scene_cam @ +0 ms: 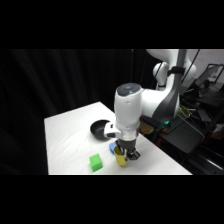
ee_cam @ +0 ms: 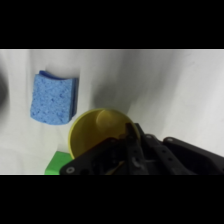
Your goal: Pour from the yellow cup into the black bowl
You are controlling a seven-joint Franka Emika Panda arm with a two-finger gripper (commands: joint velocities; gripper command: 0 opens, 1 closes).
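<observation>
Cup near bench front edge, right of green block & blue sponge; bowl behind. Tool at cup rim, closed. Prob. light, stiff, slick: grip rim wall.

One yellow cup lower centre, one black bowl mid-frame, one green block lower left of centre, one blue sponge upper left of wrist view, one white table.
</observation>
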